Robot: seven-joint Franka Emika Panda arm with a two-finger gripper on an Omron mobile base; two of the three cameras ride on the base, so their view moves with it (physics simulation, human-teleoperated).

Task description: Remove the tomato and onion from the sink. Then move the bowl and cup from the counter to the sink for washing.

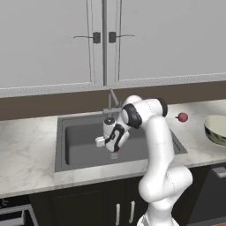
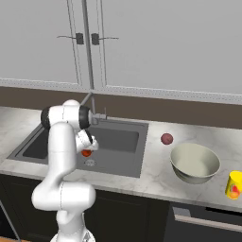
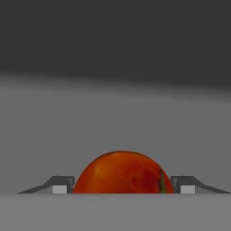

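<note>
The orange-red tomato [image 3: 122, 173] sits between my gripper's [image 3: 122, 188] two fingertips, which press against its sides. My gripper [image 2: 86, 150] reaches down into the dark grey sink [image 2: 118, 142], close to the round drain [image 2: 90, 163], and the tomato [image 2: 86, 153] shows as a red spot under the hand. From the left, the hand [image 1: 114, 150] hides most of the tomato. The pink-red onion [image 2: 166, 138] lies on the counter [image 2: 156, 177] right of the sink. The bowl [image 2: 194, 163] and the yellow cup [image 2: 234, 184] stand further right.
The grey faucet [image 1: 112, 99] rises behind the sink [image 1: 79, 141], just behind my arm. Wall cabinets [image 1: 53, 39] hang above. The onion [image 1: 182, 117] and bowl [image 1: 217, 129] are on the counter [image 1: 26, 150] at the right.
</note>
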